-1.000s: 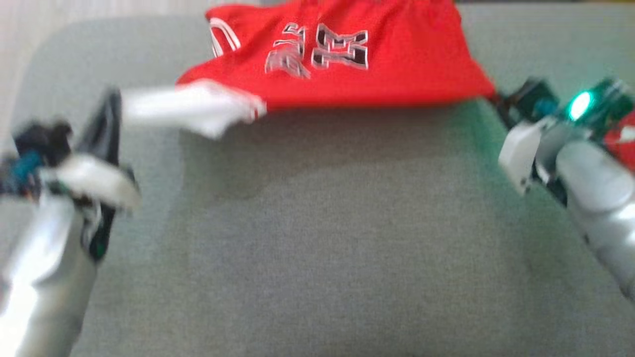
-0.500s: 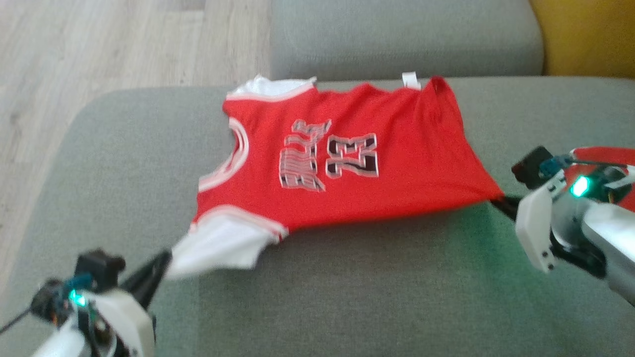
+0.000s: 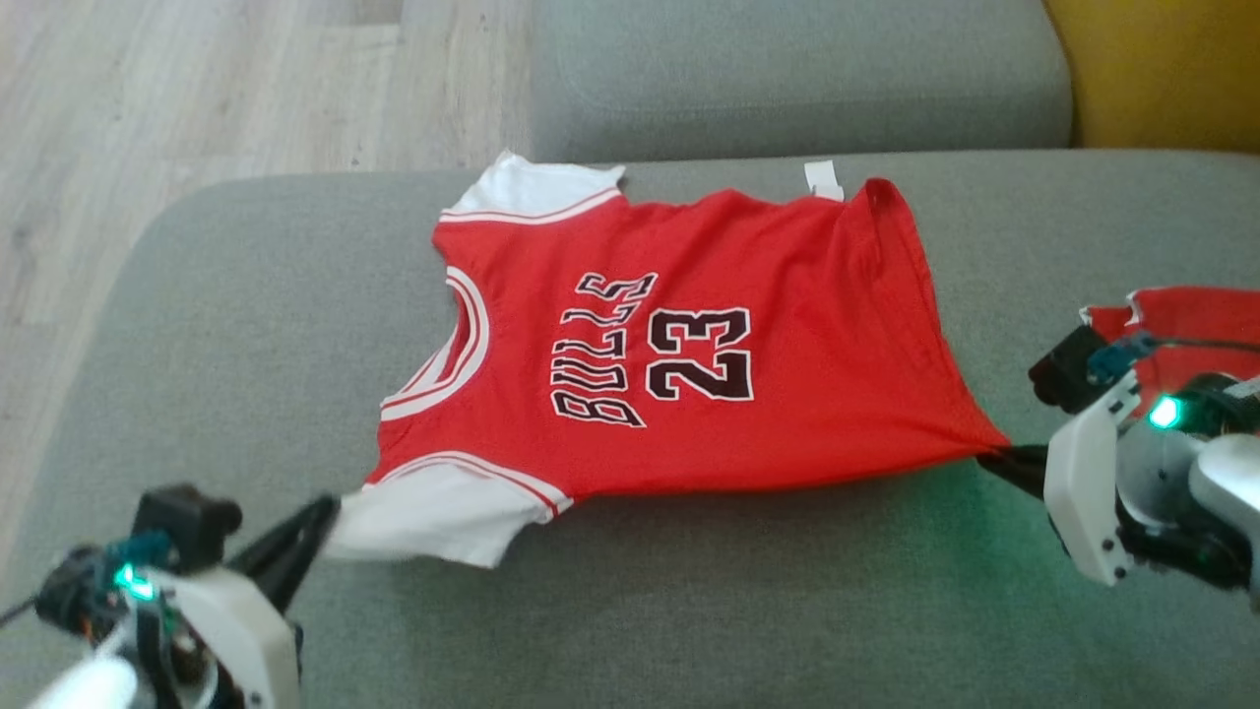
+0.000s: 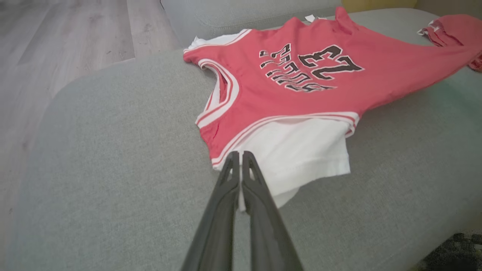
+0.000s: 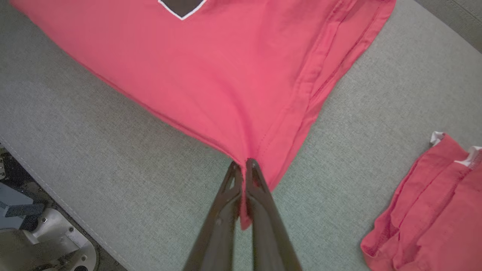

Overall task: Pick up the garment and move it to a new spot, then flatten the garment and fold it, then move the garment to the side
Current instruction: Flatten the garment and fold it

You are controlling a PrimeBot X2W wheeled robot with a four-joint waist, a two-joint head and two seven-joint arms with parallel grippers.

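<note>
Nearest, at the left, the left gripper [image 3: 330,512] is clenched on the edge of the jersey's near white sleeve [image 3: 423,512], its two dark fingers [image 4: 229,177] pressed together over the cloth. At the near right, the right gripper [image 3: 989,461] is likewise clamped, pinching the near hem corner of the red jersey [image 3: 787,325], with a tongue of red fabric caught between its fingers [image 5: 260,188].

The jersey lies spread, front up, on the grey sofa cushion [image 3: 689,611], between the two grippers. Its long axis runs left to right: collar and sleeves point left, the hem points right. Its near edge is drawn straight between the two grips, possibly just off the cushion; the head view is too soft there to be sure.

Farther right lies a second red garment [image 3: 1196,320], apart from the jersey. At the jersey's far edge are the other white sleeve [image 3: 532,187] and a small white tag [image 3: 822,179]. Beyond are another grey cushion [image 3: 787,79], the wooden floor [image 3: 197,89] at far left and a yellow surface [image 3: 1162,69] at far right.
</note>
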